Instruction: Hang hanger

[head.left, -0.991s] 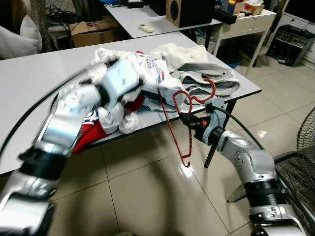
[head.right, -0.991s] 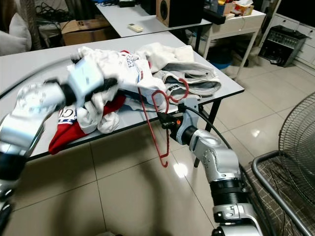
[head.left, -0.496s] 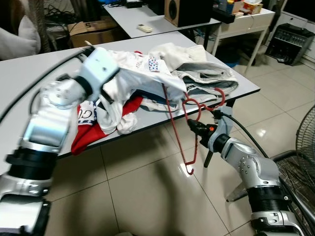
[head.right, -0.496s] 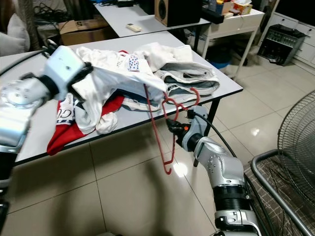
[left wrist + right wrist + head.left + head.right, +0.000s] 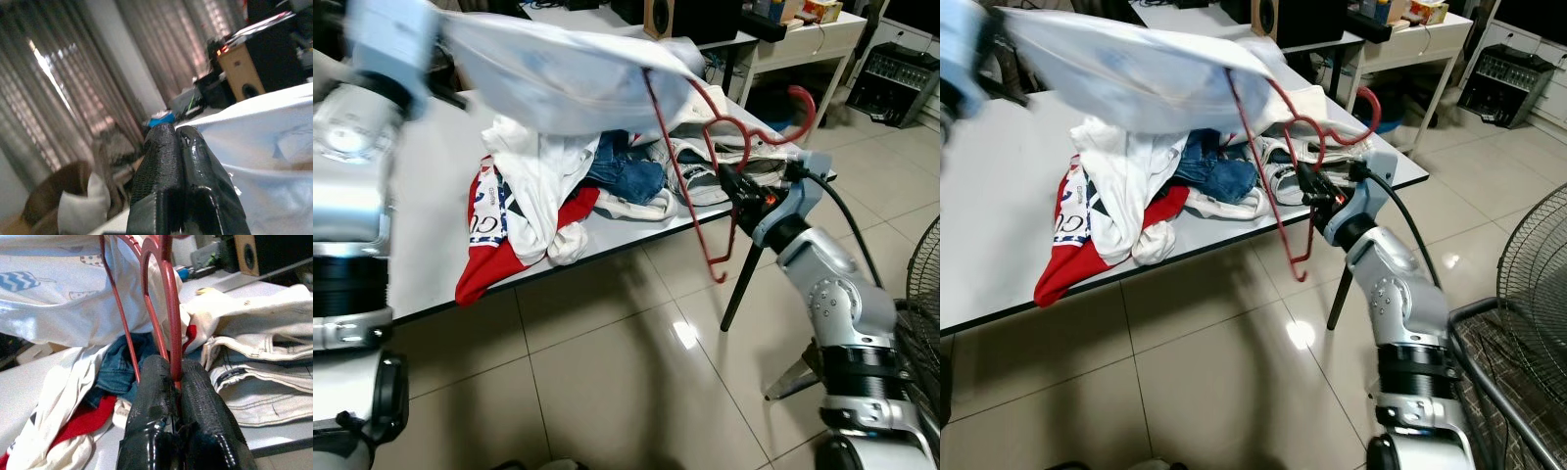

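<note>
Left gripper [image 5: 182, 147] lifted white garment [image 5: 568, 73] higher, red hanger [image 5: 705, 147] raised

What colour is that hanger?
Red; the hanger shows best in the right wrist view.

Left end effector [image 5: 182, 142] raised high, fingers closed; right end effector [image 5: 174, 382] extended forward, fingers clamped.

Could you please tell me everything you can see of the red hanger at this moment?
The red hanger is a thin frame, plastic by its look, with a curved hook at its top and a small hook at its lower end. It is held tilted in the air at the table's edge, above the clothes pile. The right gripper is shut on one of its bars. One shoulder runs under the white shirt, which the left gripper holds up.
</note>
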Available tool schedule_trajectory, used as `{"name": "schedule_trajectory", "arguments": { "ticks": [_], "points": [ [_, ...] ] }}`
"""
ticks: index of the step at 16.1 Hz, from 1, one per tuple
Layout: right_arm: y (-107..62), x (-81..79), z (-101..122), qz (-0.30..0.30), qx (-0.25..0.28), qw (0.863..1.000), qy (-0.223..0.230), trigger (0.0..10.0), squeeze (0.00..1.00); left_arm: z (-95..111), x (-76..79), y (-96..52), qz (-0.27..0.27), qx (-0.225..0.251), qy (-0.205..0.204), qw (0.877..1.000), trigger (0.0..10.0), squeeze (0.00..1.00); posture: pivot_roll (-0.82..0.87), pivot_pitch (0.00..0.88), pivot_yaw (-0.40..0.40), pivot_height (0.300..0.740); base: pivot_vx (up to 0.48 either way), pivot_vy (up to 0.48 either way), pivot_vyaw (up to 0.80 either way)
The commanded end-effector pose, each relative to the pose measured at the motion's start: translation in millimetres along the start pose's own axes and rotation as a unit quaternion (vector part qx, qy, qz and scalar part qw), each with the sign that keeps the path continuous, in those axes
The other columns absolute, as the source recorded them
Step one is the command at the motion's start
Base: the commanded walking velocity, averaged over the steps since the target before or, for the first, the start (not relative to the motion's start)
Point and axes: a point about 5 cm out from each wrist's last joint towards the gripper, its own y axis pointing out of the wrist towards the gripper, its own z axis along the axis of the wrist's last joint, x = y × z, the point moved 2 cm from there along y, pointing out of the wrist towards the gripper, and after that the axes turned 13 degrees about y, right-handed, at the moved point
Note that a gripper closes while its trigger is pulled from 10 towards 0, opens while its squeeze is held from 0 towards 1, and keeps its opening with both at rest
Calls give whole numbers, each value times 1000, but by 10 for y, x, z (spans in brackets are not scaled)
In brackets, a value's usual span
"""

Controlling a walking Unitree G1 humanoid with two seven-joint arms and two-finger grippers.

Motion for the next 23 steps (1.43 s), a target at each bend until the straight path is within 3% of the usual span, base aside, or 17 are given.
{"name": "schedule_trajectory", "arguments": {
  "ticks": [1,2,3,7,9,12,14,17,20,21,22,23],
  "points": [
    [-30,-23,86,7,28,999,17,10000,0,-93,-12,-29,-4,-18,-5,1000,0,0,-98,0,53,740,0,0,0],
    [-55,31,-103,-6,-35,999,-3,10000,0,-90,191,-59,-52,-7,-14,999,0,0,-101,0,53,740,0,0,0],
    [-68,63,-172,-15,-56,998,-15,10000,0,-78,240,-64,-63,-2,-17,998,0,0,-101,0,53,740,0,0,0],
    [-198,193,-513,-51,-148,988,10,10000,0,133,619,-104,-141,59,-21,988,0,0,-109,0,58,740,0,0,0],
    [-226,181,-564,-45,-160,986,7,10000,0,171,669,-119,-163,77,-24,983,0,0,-110,0,60,740,0,0,0],
    [-183,12,-431,8,-109,993,47,10000,0,145,755,-164,-192,74,-13,979,0,0,-110,0,61,740,0,0,0],
    [-68,-118,-328,36,-63,988,137,10000,0,87,839,-188,-222,65,-3,973,0,0,-106,0,63,740,0,0,0],
    [137,-189,-431,29,-49,969,242,10000,0,57,992,-230,-271,63,10,960,314,0,-86,0,65,740,0,0,0],
    [424,-329,-485,25,-21,924,381,10000,0,104,1291,-410,-355,62,16,933,1725,0,-35,18,59,740,0,0,0],
    [507,-373,-473,23,-13,912,409,10000,0,144,1382,-495,-381,64,2,923,1333,0,-28,21,57,740,0,0,0],
    [579,-415,-459,23,-3,900,435,10000,0,173,1487,-605,-414,65,-11,908,0,0,-10,27,56,740,0,0,0],
    [640,-445,-451,22,6,893,450,10000,0,164,1589,-724,-452,58,-28,890,0,0,0,31,57,740,0,0,0]
  ]
}}
